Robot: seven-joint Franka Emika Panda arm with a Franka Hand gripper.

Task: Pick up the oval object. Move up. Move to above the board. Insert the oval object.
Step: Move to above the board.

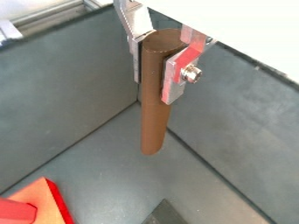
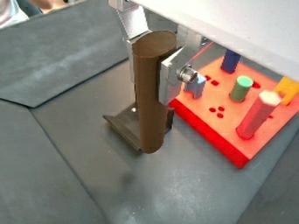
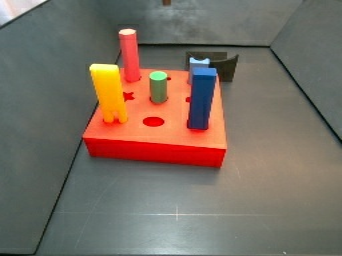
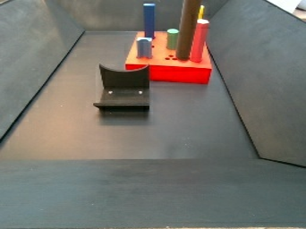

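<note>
**A:** Wrist views first: what is the gripper (image 1: 158, 61) doing?

**B:** It is pinching the oval object (image 1: 152, 114), a tall, plain dark brown peg, near its upper end. One silver finger (image 1: 136, 39) lies flat on one side, and the other finger (image 1: 179, 72), with a screw in it, lies on the opposite side. The peg hangs upright, its lower end free above the grey floor.

**A:** And in the wrist view with more of the scene?

**B:** It shows the same hold: the gripper (image 2: 155, 61) is clamped on the brown peg (image 2: 149, 105). The peg's lower end shows in front of the fixture (image 2: 126, 125), and the red board (image 2: 222, 131) lies just beside that.

**A:** Take me across the board in a side view.

**B:** The red board (image 3: 154, 140) carries a yellow peg (image 3: 104, 92) at the left. Next come a salmon-red six-sided peg (image 3: 130, 55) further back, a short green peg (image 3: 158, 87) and a tall blue peg (image 3: 201, 95). A round hole (image 3: 154, 122) sits open in front of the green peg. The fixture (image 3: 214, 65) stands behind the board, at the right.

**A:** Does a side view show the brown peg?

**B:** Yes. In a side view the fixture (image 4: 123, 88) stands on the floor at the left, with the board (image 4: 180, 73) beyond it. The brown peg (image 4: 189, 20) rises among the board's pegs, cut off by the upper edge. The gripper is out of that picture, and I cannot tell whether the peg's lower end is over the board.
</note>
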